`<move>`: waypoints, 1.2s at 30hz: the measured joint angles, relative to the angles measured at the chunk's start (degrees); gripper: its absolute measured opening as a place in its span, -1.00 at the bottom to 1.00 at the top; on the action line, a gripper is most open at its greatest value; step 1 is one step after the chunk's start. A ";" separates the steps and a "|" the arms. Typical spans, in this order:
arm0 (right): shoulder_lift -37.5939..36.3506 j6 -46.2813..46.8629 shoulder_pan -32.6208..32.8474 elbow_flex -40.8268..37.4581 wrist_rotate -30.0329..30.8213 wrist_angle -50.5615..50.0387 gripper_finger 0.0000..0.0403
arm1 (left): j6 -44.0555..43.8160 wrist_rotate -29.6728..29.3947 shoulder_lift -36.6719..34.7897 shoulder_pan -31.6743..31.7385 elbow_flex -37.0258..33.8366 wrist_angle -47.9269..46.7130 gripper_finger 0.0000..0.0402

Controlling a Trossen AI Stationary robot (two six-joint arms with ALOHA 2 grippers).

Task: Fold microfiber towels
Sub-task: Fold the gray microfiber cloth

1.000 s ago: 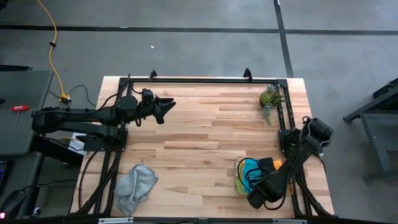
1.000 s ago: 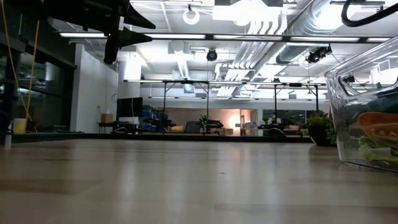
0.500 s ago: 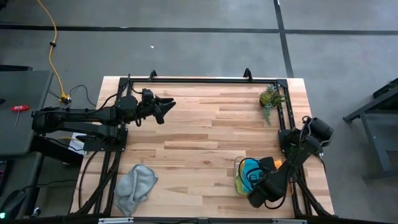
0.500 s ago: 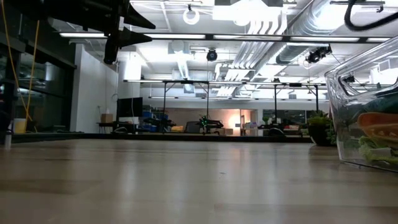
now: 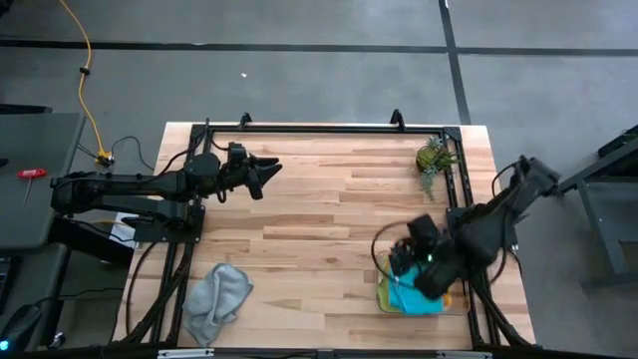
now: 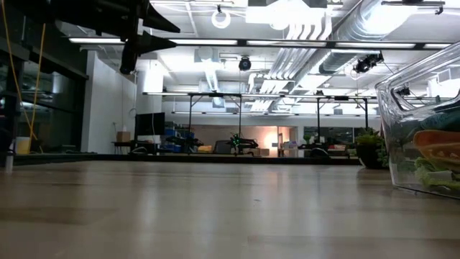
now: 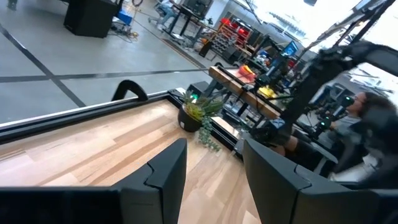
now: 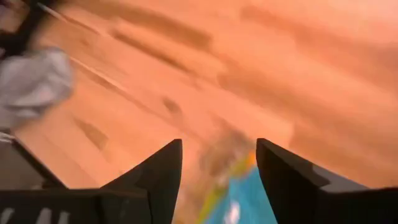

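With teal towel (image 5: pixel 411 296) in the tray (image 5: pixel 382 296), folding turns to the grey towel (image 5: pixel 217 296) near left; right tool (image 5: pixel 401 261), wide and empty, must cross the counter (image 5: pixel 319 189) to it; left tool (image 5: pixel 261 177) waits part open

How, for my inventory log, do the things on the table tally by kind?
Towels: 4 (grey, teal, orange, lime)
Tray: 1
Plant: 1
Total: 6
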 joint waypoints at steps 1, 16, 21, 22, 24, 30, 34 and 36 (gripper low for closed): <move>-1.45 -3.98 -1.41 0.00 1.58 1.12 -0.03 | -0.04 0.36 0.00 0.00 0.00 0.04 -0.27; -16.36 -53.52 -31.75 -34.54 -20.82 61.52 -0.12 | -0.04 9.64 0.00 -0.02 0.00 11.82 -0.27; -17.38 -63.69 -40.62 -41.00 -22.77 85.44 -0.12 | -0.02 10.79 0.00 0.00 0.00 13.41 -0.27; -17.41 -65.77 -41.86 -41.21 -22.80 88.16 -0.12 | -0.02 11.17 0.00 -0.02 0.00 13.71 -0.27; -17.72 -70.14 -43.80 -41.04 -23.00 90.20 -0.12 | 0.54 12.33 0.00 -0.01 0.00 15.19 -0.27; -17.69 -82.78 -46.90 -36.75 -23.17 90.75 -0.12 | 6.78 13.08 0.00 -1.46 2.38 16.74 -0.27; -17.69 -92.39 -47.46 -34.85 -21.13 90.69 -0.12 | 15.62 9.41 0.00 -3.90 5.18 14.55 -0.27; -17.69 -92.82 -47.49 -34.35 -20.06 90.47 -0.12 | 19.12 7.07 -0.01 -5.06 6.21 12.64 -0.27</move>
